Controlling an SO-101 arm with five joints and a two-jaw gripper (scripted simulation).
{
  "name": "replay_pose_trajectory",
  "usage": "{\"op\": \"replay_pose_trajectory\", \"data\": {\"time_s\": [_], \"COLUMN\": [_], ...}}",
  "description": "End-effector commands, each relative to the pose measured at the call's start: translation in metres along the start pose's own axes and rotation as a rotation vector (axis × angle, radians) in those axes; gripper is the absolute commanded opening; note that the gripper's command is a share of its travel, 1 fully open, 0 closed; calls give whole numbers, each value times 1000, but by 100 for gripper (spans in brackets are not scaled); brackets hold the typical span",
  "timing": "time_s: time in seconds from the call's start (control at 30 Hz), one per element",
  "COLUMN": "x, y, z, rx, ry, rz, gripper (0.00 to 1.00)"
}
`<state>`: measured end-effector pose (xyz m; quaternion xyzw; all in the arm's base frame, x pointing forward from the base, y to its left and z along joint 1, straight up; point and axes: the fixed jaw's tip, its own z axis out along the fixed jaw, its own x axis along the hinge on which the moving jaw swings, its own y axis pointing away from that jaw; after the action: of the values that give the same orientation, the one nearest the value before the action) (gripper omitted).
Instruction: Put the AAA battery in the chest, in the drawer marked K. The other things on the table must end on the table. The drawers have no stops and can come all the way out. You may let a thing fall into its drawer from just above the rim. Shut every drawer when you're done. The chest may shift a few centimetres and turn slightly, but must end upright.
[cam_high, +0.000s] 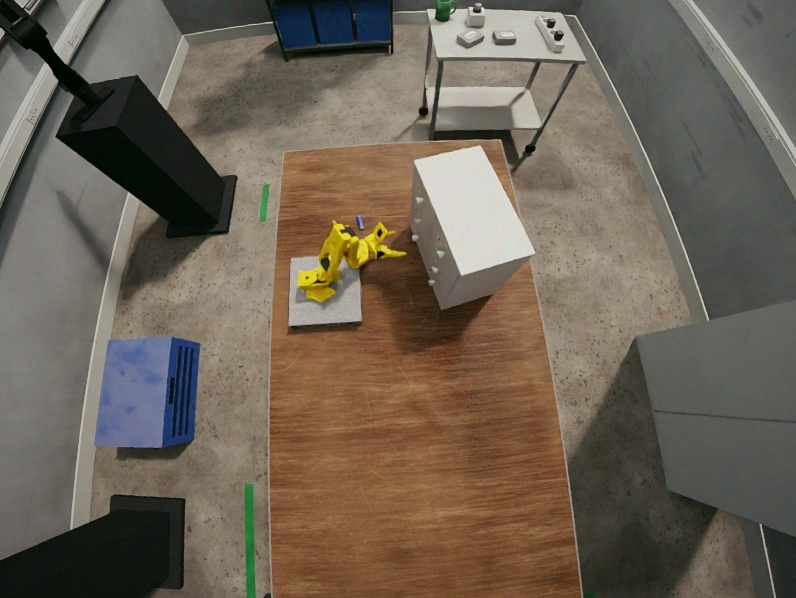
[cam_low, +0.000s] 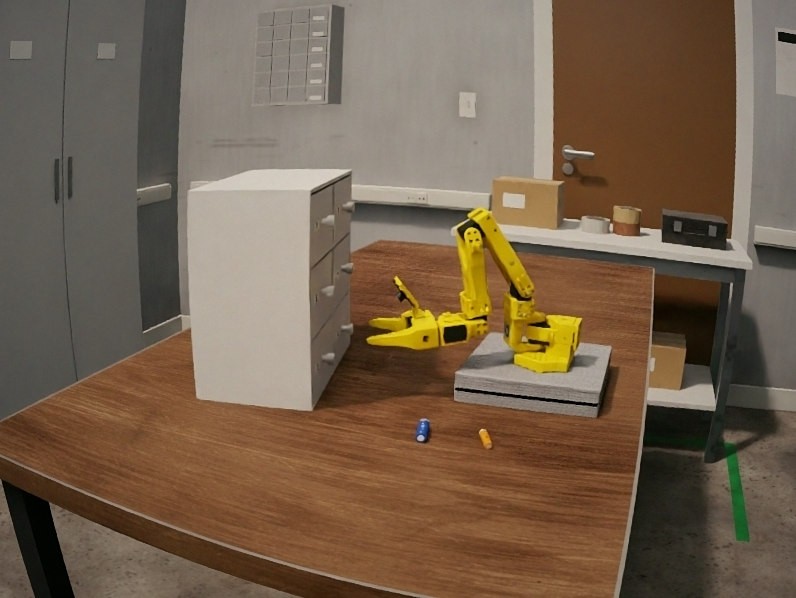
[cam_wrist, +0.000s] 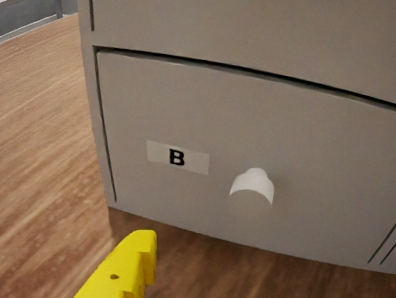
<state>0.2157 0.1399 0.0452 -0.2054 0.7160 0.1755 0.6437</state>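
The white chest stands upright on the wooden table with all visible drawers shut. My gripper is open and empty, low in front of the chest's bottom row. In the wrist view its fixed jaw points at the drawer labelled B, near that drawer's knob. No K label shows. A slim orange battery and a thicker blue battery lie on the table beside the arm's base. The arm hides the orange one in the overhead view.
The arm stands on a grey base block. A white cart stands beyond the table's far end, and a side bench with boxes runs behind the table.
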Motion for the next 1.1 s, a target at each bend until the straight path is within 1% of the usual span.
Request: {"op": "replay_pose_trajectory", "data": {"time_s": [0.0, 1.07], "x": [3, 8], "y": [3, 6], "z": [0, 0], "rx": [-11, -23], "ry": [12, 27], "rz": [8, 5], "gripper": [50, 50]}}
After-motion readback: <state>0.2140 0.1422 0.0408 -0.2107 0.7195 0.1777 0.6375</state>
